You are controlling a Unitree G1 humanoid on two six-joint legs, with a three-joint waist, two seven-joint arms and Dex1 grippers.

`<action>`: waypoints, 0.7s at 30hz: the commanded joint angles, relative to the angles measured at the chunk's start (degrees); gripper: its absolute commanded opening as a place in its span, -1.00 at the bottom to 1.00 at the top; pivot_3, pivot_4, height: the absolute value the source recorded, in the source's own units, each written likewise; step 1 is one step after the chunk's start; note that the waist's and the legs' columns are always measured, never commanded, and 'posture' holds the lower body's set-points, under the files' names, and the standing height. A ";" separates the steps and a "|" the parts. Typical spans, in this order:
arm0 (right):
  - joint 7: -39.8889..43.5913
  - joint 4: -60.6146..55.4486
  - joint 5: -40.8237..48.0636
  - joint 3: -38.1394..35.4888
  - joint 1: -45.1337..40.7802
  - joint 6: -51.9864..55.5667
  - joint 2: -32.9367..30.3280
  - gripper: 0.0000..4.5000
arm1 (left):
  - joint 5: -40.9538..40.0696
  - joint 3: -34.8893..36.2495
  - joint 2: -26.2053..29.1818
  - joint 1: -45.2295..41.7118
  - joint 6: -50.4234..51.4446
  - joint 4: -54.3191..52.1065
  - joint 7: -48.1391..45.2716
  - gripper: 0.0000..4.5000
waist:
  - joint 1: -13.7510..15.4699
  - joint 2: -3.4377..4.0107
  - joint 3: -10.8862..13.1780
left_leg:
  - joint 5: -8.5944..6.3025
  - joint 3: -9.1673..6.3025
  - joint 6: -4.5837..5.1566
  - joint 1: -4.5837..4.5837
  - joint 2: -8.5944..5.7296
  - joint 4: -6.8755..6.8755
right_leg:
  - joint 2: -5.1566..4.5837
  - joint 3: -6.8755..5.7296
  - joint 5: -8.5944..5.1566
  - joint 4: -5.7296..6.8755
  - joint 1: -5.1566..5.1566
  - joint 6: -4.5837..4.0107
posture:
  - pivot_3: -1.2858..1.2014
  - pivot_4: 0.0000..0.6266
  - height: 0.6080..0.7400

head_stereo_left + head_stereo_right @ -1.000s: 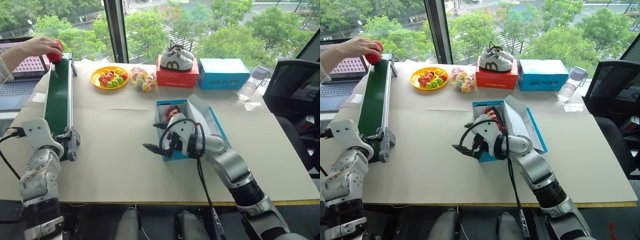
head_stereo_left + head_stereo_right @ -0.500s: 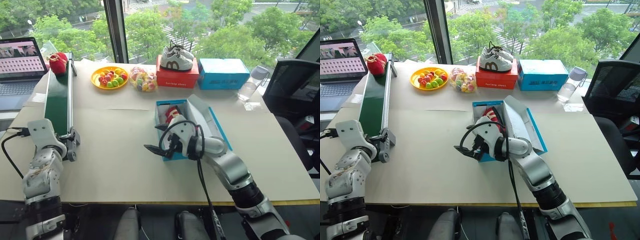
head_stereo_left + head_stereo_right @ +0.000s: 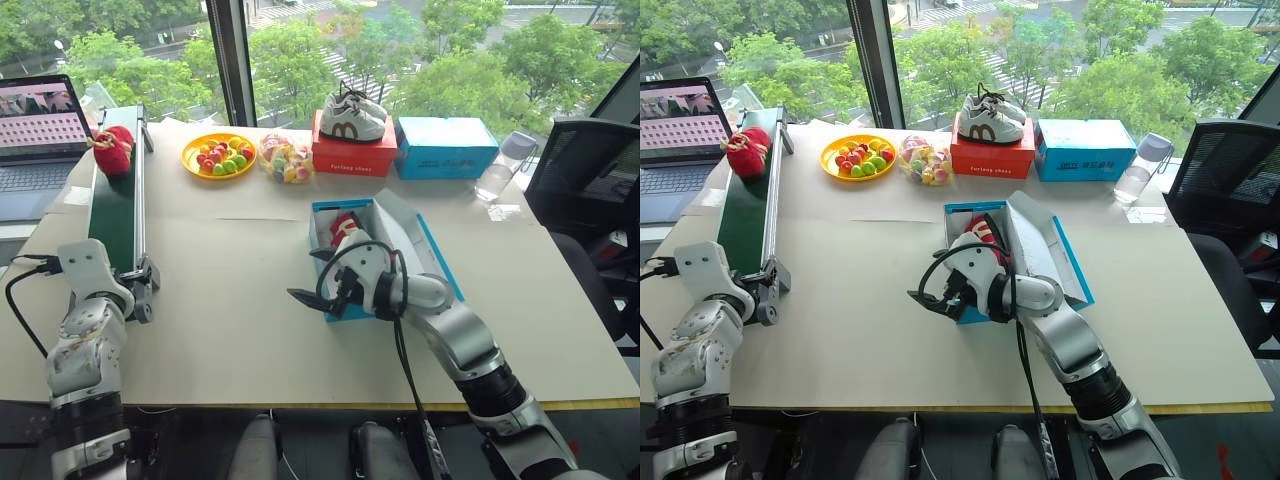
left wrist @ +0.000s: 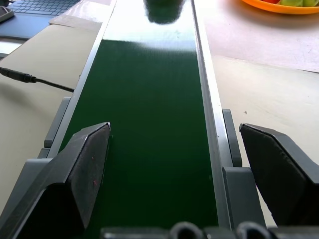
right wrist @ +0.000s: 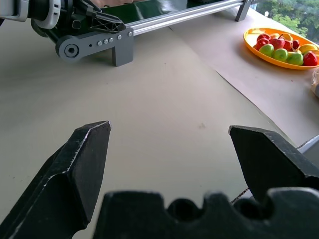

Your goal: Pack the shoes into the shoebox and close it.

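One red shoe (image 3: 116,149) lies on the far part of the green conveyor belt (image 3: 115,205) at the table's left. Another red shoe (image 3: 343,226) sits inside the blue shoebox (image 3: 351,309), whose white-lined lid (image 3: 410,245) stands open to the right. My right gripper (image 3: 307,274) hovers open and empty just left of the shoebox, pointing left over the bare table. My left gripper (image 4: 174,134) is open at the belt's near end, one finger (image 4: 89,164) on each side of the belt (image 4: 149,99), with nothing between them.
At the back stand an orange fruit plate (image 3: 219,154), a bag of sweets (image 3: 285,158), a red box (image 3: 355,155) bearing white sneakers (image 3: 354,116), a second blue box (image 3: 447,147) and a clear bottle (image 3: 500,170). A laptop (image 3: 40,120) sits far left, an office chair (image 3: 590,190) to the right.
A person's hand set the red shoe on the belt's far end and withdrew. The shoe has since ridden a little nearer along the belt. Both arms stayed still.
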 commanded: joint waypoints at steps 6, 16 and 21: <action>-0.48 -1.48 -0.42 -1.73 -0.70 -0.40 0.16 1.00 | 1.10 0.16 1.10 -1.43 -1.45 -0.18 0.37 0.98 | 0.00 -0.01 0.00 | 0.00 0.00 0.00 0.00 0.00 0.01 | 0.00 0.00 0.00 0.01 0.00 0.00 | 0.03 -0.52 1.00; -0.54 -0.95 -1.03 -2.10 -1.03 -0.78 0.14 1.00 | 1.67 -0.09 0.80 -2.17 -1.63 0.55 0.32 0.98 | 0.01 -0.02 -0.01 | 0.01 0.00 0.00 0.00 0.00 0.02 | 0.00 0.00 0.01 0.02 0.01 0.01 | 0.03 -0.52 1.00; -0.76 -1.03 -0.85 -2.42 -1.34 -0.64 0.64 1.00 | 1.91 -0.14 0.58 -2.78 -1.50 0.57 0.40 0.98 | 0.02 -0.02 -0.01 | 0.01 -0.01 0.00 0.00 0.00 0.02 | 0.00 0.00 0.01 0.02 0.01 0.01 | 0.03 -0.52 1.00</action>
